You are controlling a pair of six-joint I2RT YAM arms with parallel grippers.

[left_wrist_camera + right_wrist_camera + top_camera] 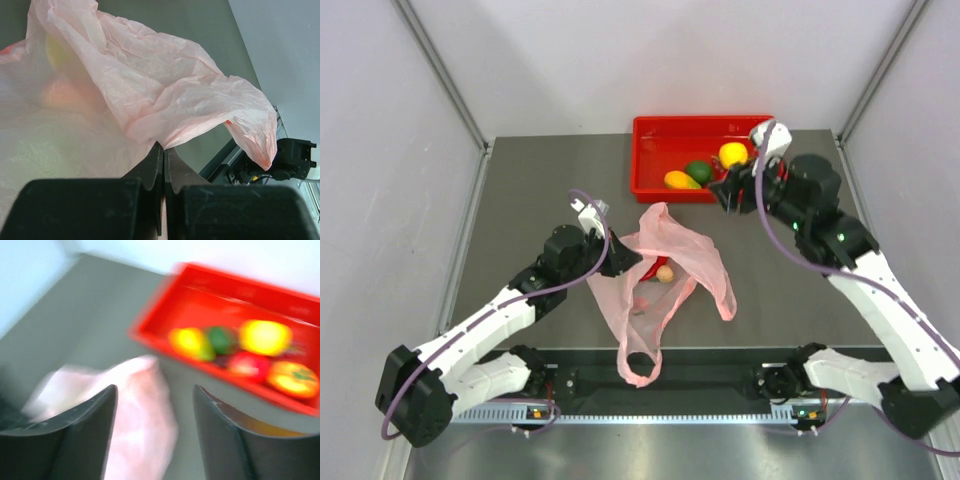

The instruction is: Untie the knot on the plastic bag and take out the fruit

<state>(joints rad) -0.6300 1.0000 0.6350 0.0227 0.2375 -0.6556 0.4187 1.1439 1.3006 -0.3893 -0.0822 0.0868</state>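
Observation:
The pale-pink plastic bag (692, 250) lies spread mid-table, one long handle loop (640, 362) trailing to the near edge. No tied knot shows. My left gripper (624, 262) is shut on a fold of the bag at its left side; the left wrist view shows the jaws (164, 148) pinching the plastic. A peach-coloured fruit (665, 273) sits in the bag's opening; a yellow fruit (56, 49) and an orange-pink fruit (61, 93) show faintly through the film. My right gripper (728, 192) is open and empty above the red tray's front right corner, to the right of the bag's top (142, 405).
A red tray (655, 130) at the back centre holds a yellow-orange oval fruit (681, 180), a dark green round fruit (698, 171) and a yellow round fruit (733, 154). The right wrist view is motion-blurred. Grey walls close in the table's left, right and back.

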